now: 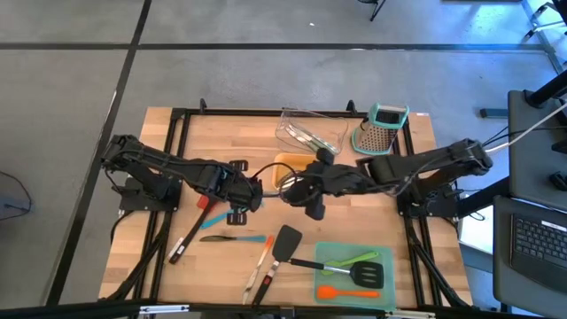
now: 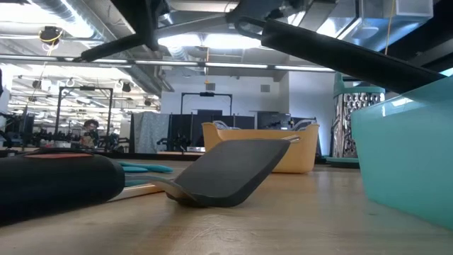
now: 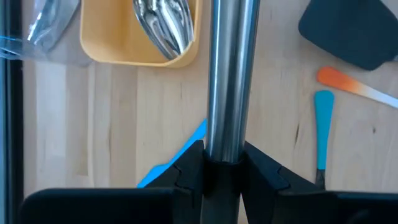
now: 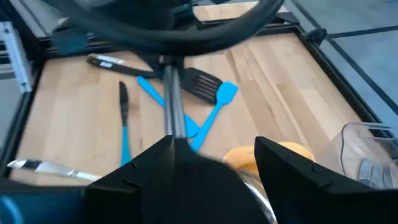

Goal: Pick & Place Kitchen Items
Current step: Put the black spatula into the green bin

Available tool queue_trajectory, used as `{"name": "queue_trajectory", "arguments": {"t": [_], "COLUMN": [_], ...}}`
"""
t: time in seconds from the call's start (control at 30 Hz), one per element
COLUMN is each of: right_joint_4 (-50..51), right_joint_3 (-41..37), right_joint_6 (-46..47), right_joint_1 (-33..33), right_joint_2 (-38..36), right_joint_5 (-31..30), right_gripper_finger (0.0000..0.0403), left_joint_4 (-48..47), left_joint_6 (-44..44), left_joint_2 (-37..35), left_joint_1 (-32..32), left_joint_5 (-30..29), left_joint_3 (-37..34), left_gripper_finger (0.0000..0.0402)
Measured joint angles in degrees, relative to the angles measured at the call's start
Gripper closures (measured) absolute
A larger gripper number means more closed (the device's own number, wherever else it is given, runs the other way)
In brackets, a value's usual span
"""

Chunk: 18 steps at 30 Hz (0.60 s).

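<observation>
The left gripper (image 3: 222, 180) is clamped on a steel handle (image 3: 228, 74) (the tool's working end is hidden), which juts ahead toward the orange tray (image 3: 140, 46) holding a steel scoop (image 3: 163, 25), probably to drop it there. The right gripper (image 4: 214, 149), fingers apart and empty, hovers nearby over the same tray (image 1: 292, 167). Below lie a black spatula (image 1: 288, 243) and other utensils.

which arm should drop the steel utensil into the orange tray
Right, probably, after taking it from the left gripper. The left gripper is shut on the steel utensil, with the orange tray just ahead. The right gripper is open, holding nothing.
</observation>
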<state>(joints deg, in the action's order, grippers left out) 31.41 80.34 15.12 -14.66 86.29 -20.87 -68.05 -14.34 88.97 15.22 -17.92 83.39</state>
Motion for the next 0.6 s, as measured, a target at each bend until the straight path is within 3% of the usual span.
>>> {"name": "queue_trajectory", "arguments": {"t": [0.13, 0.3, 0.6], "right_joint_4": [-2.2, -6.4, -3.3], "right_joint_3": [0.0, 0.0, 0.0], "right_joint_6": [-1.6, -2.4, -2.7], "right_joint_1": [1.5, 3.2, 4.1], "right_joint_2": [2.4, 4.7, 8.8], "right_joint_5": [0.8, 7.1, 11.0], "right_gripper_finger": [0.018, 0.018, 0.018], "left_joint_4": [0.3, 1.3, 4.8], "left_joint_6": [1.3, 2.8, 6.9], "left_joint_2": [0.4, 1.8, 3.3], "left_joint_1": [-0.3, -2.3, -4.5], "left_joint_5": [0.7, 0.4, 0.0], "left_joint_3": [0.2, 0.3, 0.2], "left_gripper_finger": [0.0335, 0.0335, 0.0335]}}
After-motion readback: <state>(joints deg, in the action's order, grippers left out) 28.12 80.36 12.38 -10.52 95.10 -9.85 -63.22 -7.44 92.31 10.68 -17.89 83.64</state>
